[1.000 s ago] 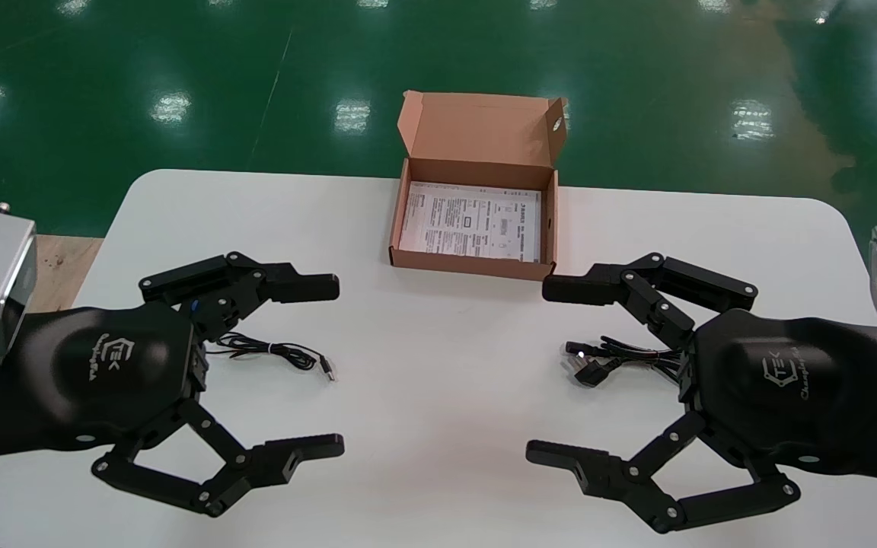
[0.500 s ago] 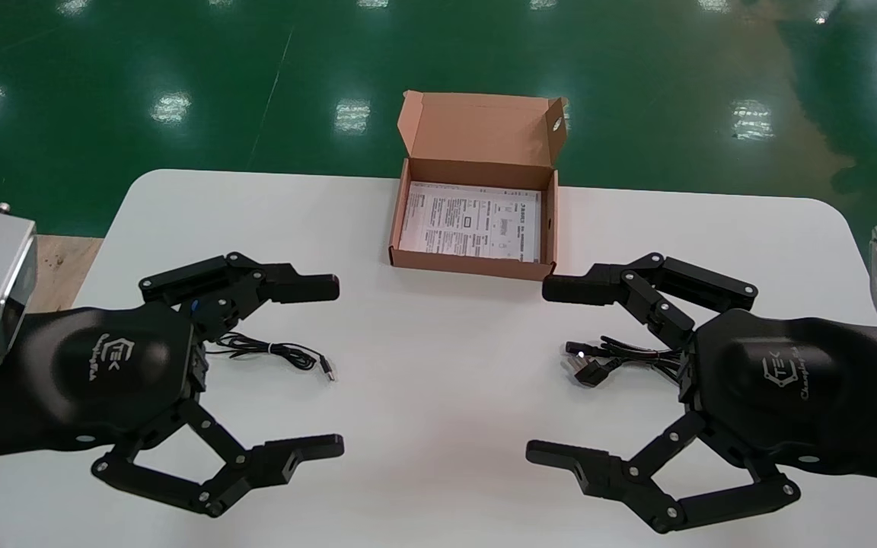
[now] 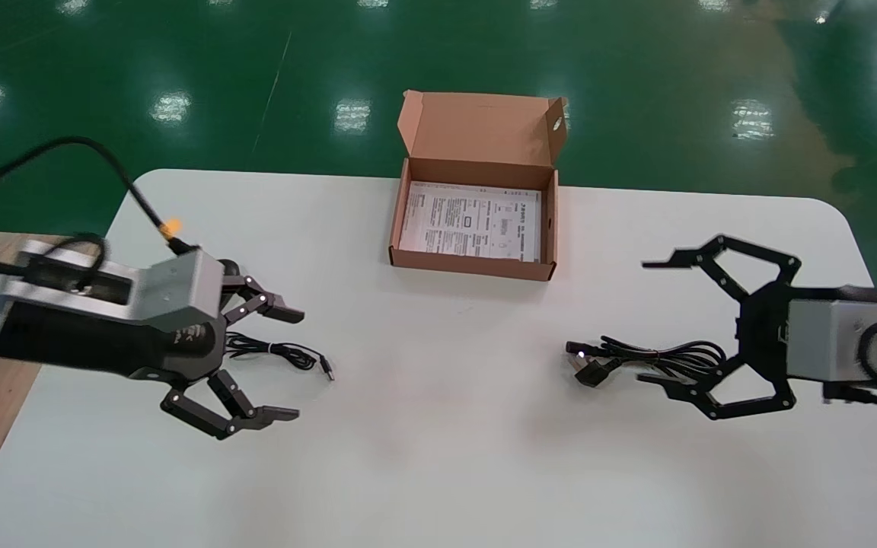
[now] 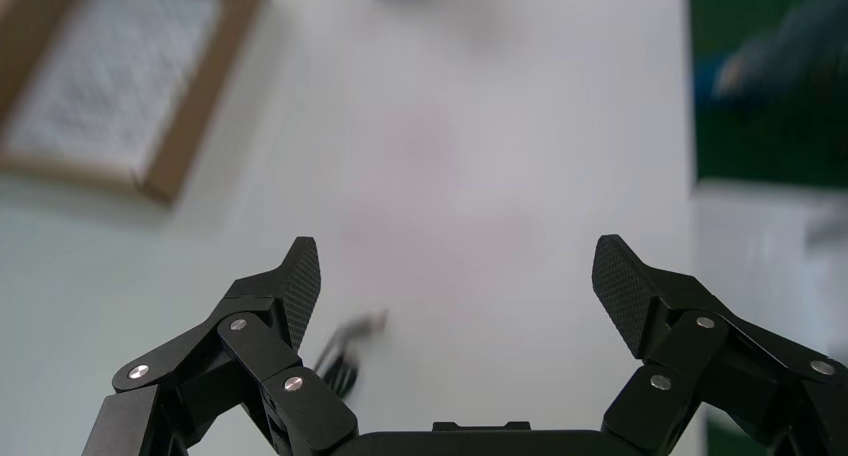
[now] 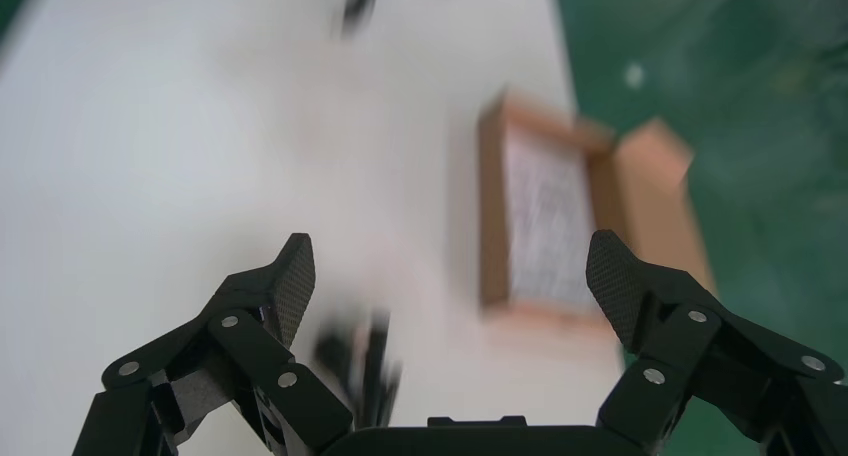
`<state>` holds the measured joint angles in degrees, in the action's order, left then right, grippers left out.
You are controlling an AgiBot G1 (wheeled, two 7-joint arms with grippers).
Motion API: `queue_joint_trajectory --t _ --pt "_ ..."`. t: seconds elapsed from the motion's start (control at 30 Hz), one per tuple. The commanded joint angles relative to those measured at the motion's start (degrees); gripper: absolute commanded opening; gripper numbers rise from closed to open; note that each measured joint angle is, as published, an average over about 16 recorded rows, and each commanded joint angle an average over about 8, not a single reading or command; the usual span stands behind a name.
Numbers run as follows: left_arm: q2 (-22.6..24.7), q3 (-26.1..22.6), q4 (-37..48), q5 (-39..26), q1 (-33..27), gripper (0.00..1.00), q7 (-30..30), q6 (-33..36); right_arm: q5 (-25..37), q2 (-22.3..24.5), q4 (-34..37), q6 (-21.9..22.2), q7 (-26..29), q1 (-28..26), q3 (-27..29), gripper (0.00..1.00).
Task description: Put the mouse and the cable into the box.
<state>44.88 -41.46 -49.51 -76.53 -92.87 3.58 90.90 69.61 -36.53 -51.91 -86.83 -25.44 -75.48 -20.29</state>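
In the head view, our left gripper (image 3: 288, 364) hangs with jaws spread wide over the thin USB cable (image 3: 286, 352) at near left. Our right gripper (image 3: 648, 321), equally spread, faces the coiled black cable bundle (image 3: 659, 354). The open cardboard box (image 3: 476, 266) sits far centre. We spot no mouse. In the left wrist view, the thin cord looks limp and light. In the right wrist view, the bundle is blurred; we'd pinch it mid-coil, where the strands gather.

The left gripper (image 3: 288, 364) extends in from the robot's left side, held well above the table and tilted, its jaws spread wide and pointing toward the middle. The right gripper (image 3: 645, 320) extends in from the right side, also well above the table, with jaws just as wide apart and tips pointing inward toward the left one.
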Motion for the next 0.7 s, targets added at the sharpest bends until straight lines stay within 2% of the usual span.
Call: queue_joint_trajectory --t 0.03,0.17,0.33,0.5,0.7 --pt "2.52 -4.03 4.55 -4.43 -3.78 1.0 -2.88 0.04 4.31 -0.9 4.85 -1.0 -6.15 -2.35 -1.44 1.0" --pt "7.77 -9.28 15.32 -10.06 -9.18 1.0 -10.21 -0.45 10.4 -2.72 14.64 0.52 -13.1 -6.12 -3.98 1.0" --pt "13.63 -13.33 27.17 -14.8 -13.15 1.0 -18.88 -1.27 15.68 -5.08 23.81 3.78 -18.76 -9.24 -6.26 1.0" --pt "17.8 -15.37 35.7 -17.4 -14.63 1.0 -25.62 -2.63 18.25 -7.65 30.23 5.84 -22.6 -11.19 -7.61 1.0" --pt "20.86 -16.0 42.33 -18.38 -15.04 1.0 -30.48 -5.41 19.77 -10.61 35.98 7.34 -25.88 -13.4 -8.5 1.0"
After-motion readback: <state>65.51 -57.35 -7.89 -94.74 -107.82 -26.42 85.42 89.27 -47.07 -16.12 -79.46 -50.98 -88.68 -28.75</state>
